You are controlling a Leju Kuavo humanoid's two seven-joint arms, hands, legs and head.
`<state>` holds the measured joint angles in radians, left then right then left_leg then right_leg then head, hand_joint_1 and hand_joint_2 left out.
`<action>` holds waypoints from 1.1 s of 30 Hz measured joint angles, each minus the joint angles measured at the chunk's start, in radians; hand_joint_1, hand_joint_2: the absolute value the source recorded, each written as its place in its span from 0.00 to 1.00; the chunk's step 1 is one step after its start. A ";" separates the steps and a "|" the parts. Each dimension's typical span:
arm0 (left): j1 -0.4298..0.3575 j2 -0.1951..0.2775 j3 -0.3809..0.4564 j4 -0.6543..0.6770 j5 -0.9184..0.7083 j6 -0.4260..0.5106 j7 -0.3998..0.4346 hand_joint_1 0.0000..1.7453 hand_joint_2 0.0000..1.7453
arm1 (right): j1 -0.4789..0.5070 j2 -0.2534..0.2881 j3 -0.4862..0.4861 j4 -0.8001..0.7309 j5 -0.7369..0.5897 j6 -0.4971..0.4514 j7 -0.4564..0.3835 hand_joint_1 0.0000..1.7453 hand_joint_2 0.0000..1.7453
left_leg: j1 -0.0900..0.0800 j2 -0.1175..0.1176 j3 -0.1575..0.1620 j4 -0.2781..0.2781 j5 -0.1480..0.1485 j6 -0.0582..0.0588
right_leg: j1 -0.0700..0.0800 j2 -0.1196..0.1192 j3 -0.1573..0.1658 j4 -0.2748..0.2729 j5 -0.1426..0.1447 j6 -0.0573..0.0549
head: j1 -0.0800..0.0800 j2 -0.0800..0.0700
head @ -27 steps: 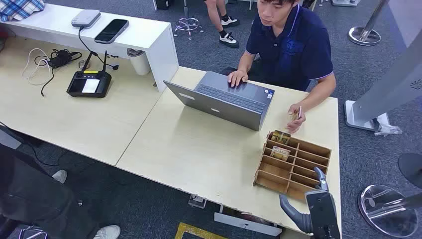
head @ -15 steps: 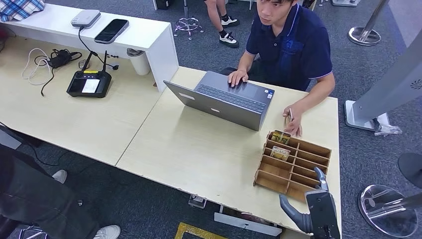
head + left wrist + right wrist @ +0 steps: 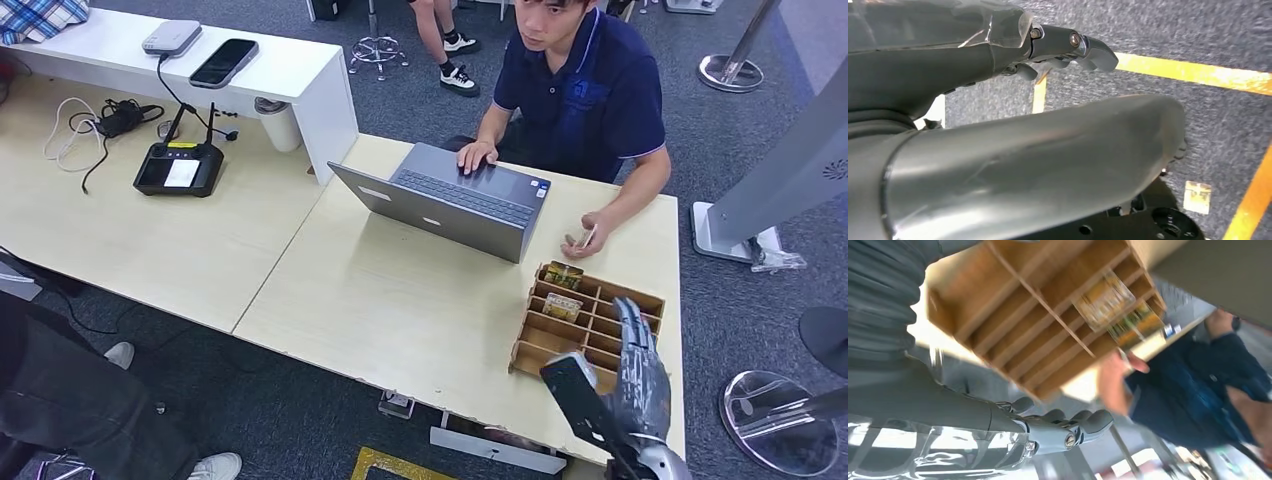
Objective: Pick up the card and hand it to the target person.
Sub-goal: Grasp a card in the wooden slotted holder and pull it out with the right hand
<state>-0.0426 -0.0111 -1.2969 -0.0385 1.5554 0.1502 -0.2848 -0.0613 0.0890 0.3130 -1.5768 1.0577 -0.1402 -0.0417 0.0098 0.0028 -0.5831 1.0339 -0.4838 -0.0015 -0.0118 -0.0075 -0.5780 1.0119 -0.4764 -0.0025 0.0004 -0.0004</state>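
Observation:
A wooden rack [image 3: 556, 338] of slots stands on the table's right end, with a card [image 3: 565, 275] in a far slot and another card [image 3: 562, 306] in the slot nearer me. My right hand [image 3: 634, 372] hovers over the rack's near right corner, fingers stretched out and holding nothing. In the right wrist view the right hand's fingers [image 3: 1063, 426] lie beside the rack [image 3: 1013, 315] and its cards [image 3: 1104, 300]. A seated person [image 3: 585, 90] across the table pinches a small card [image 3: 586, 237] just beyond the rack. My left hand [image 3: 1068, 42] hangs over the floor, empty.
An open grey laptop [image 3: 450, 200] sits left of the rack, the person's other hand on its touchpad. A controller [image 3: 180, 168], cables and a white shelf with a phone [image 3: 224, 62] occupy the left desk. The bare tabletop [image 3: 400, 290] lies between laptop and front edge.
My right hand has risen and swung forward over the rack's near corner. The person's hand with the small card dipped toward the rack, then drew back a little.

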 joint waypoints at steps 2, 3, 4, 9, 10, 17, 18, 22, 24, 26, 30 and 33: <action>-0.002 0.004 -0.005 0.000 -0.003 -0.002 -0.003 0.00 0.00 | -0.044 -0.008 0.036 0.028 0.110 -0.013 0.024 0.00 1.00 | 0.000 0.000 0.000 0.000 0.000 0.000 | 0.000 0.000 0.000 0.000 0.000 0.000 | 0.000 0.000; -0.002 0.006 -0.007 0.000 -0.004 -0.002 -0.004 0.00 0.00 | -0.066 -0.013 0.055 0.043 0.172 -0.019 0.039 0.00 1.00 | 0.000 0.000 0.000 0.000 0.000 0.000 | 0.000 0.000 0.000 0.000 0.000 0.000 | 0.000 0.000; -0.003 0.007 -0.010 0.000 -0.005 -0.003 -0.004 0.00 0.00 | -0.087 -0.017 0.075 0.061 0.238 -0.025 0.056 0.00 1.00 | 0.000 0.000 0.000 0.000 0.000 0.000 | 0.000 0.000 0.000 0.000 0.000 0.000 | 0.000 0.000; -0.007 0.013 -0.020 0.000 -0.005 -0.003 -0.003 0.00 0.00 | -0.176 -0.029 0.171 0.153 0.403 -0.043 0.108 0.30 1.00 | 0.000 -0.001 0.000 0.000 0.001 -0.001 | 0.000 -0.001 0.000 0.000 0.000 0.000 | 0.000 0.000; -0.007 0.014 -0.022 0.000 -0.004 -0.003 -0.003 0.00 0.00 | -0.188 -0.030 0.183 0.168 0.415 -0.044 0.116 0.53 1.00 | 0.000 -0.001 0.000 0.000 0.000 -0.001 | 0.000 -0.001 0.000 0.000 0.000 0.000 | 0.000 0.000; -0.008 0.015 -0.026 -0.001 0.005 0.004 0.000 0.00 0.00 | -0.281 -0.032 0.242 0.298 0.478 -0.045 0.172 0.91 1.00 | 0.000 -0.001 0.000 0.000 0.000 -0.001 | 0.000 -0.001 0.000 0.000 0.000 0.000 | 0.000 0.000; -0.008 0.015 -0.026 -0.001 0.005 0.004 0.000 0.00 0.00 | -0.289 -0.032 0.247 0.310 0.478 -0.046 0.173 0.93 1.00 | 0.000 -0.001 0.000 0.000 0.001 -0.001 | 0.000 -0.001 0.000 0.000 0.000 0.000 | 0.000 0.000; -0.008 0.016 -0.026 -0.001 0.007 0.004 0.000 0.00 0.00 | -0.303 -0.032 0.256 0.340 0.480 -0.048 0.177 1.00 1.00 | 0.000 -0.001 0.000 0.000 0.000 -0.001 | 0.000 0.000 0.000 0.000 0.000 0.000 | 0.000 0.000; -0.008 0.016 -0.026 -0.001 0.009 0.005 0.000 0.00 0.00 | -0.311 -0.032 0.259 0.354 0.484 -0.048 0.187 0.99 1.00 | 0.000 -0.001 0.000 0.000 0.000 -0.001 | 0.000 0.000 0.000 0.000 0.000 0.000 | 0.000 0.000; -0.008 0.016 -0.026 -0.001 0.012 0.007 0.001 0.00 0.00 | -0.324 -0.029 0.261 0.377 0.489 -0.049 0.200 0.95 1.00 | 0.000 -0.001 0.000 0.000 0.000 -0.001 | 0.000 0.000 0.000 0.000 0.000 0.000 | 0.000 0.000; -0.009 0.016 -0.026 -0.001 0.014 0.013 0.011 0.00 0.00 | -0.365 -0.013 0.262 0.446 0.492 -0.050 0.227 0.81 1.00 | 0.000 -0.001 0.000 0.000 0.001 -0.001 | 0.000 0.000 0.000 0.000 0.000 0.000 | 0.000 0.000; -0.009 0.016 -0.026 -0.001 0.014 0.020 0.016 0.00 0.00 | -0.395 -0.002 0.262 0.502 0.492 -0.058 0.245 0.65 1.00 | 0.000 -0.001 0.000 0.000 0.001 0.000 | 0.000 0.000 0.000 0.000 0.000 0.000 | 0.000 0.000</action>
<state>-0.0516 0.0053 -1.3226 -0.0400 1.5697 0.1700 -0.2688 -0.4562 0.0872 0.5745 -1.0748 1.5499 -0.1980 0.2032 0.0098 0.0021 -0.5833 1.0340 -0.4830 -0.0020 -0.0118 -0.0080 -0.5780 1.0122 -0.4760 -0.0027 0.0004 -0.0004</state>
